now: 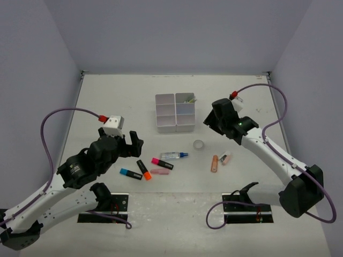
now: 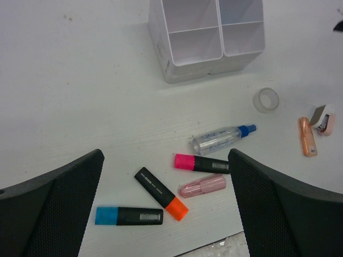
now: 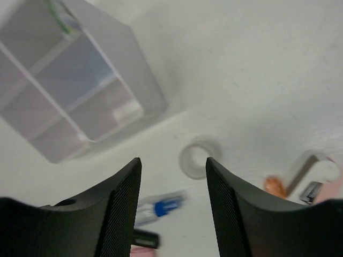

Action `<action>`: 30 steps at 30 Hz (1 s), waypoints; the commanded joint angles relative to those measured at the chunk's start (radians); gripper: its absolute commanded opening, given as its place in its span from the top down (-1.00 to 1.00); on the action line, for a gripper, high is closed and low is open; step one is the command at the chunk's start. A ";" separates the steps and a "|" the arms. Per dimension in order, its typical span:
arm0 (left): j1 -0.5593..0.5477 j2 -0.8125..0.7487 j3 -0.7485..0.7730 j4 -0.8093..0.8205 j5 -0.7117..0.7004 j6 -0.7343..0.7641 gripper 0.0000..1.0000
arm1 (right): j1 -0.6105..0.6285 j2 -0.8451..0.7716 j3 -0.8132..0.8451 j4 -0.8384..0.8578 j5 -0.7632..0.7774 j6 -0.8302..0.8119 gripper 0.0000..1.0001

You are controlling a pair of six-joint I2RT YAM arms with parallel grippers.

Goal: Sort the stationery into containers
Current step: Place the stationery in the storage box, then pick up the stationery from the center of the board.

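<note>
The white organiser tray (image 1: 174, 112) stands mid-table, with something green in its far right compartment (image 1: 187, 98). Loose in front of it lie a clear tape ring (image 1: 199, 144), a blue-capped glue pen (image 1: 174, 155), a pink-ended highlighter (image 1: 162, 163), a pink eraser (image 1: 159, 172), an orange-ended highlighter (image 1: 143, 169) and a blue-ended highlighter (image 1: 130, 174). My left gripper (image 2: 165, 156) is open and empty above these highlighters (image 2: 161, 194). My right gripper (image 3: 172, 163) is open and empty, hovering near the tray's right front corner, above the tape ring (image 3: 199, 159) and the glue pen (image 3: 161, 208).
An orange pen-like item (image 1: 214, 163) and a small pink-and-white item (image 1: 225, 158) lie right of the tape ring. They also show in the left wrist view (image 2: 307, 136). The arm bases and cables sit along the near edge. Grey walls enclose the table.
</note>
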 commanded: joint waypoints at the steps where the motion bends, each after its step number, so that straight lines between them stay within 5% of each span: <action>1: 0.002 0.012 0.019 -0.023 -0.052 -0.031 -1.00 | -0.010 0.003 -0.178 -0.149 -0.175 -0.169 -0.09; 7: 0.001 -0.015 0.010 0.000 -0.015 -0.009 -1.00 | -0.007 -0.033 -0.295 -0.174 -0.289 -0.137 0.03; 11: 0.000 -0.023 0.010 0.009 0.009 0.003 -1.00 | 0.002 -0.032 -0.307 -0.216 -0.217 -0.107 0.10; 30: 0.001 -0.062 -0.002 0.048 0.080 0.043 -1.00 | 0.002 0.263 -0.282 -0.109 -0.340 -0.204 0.25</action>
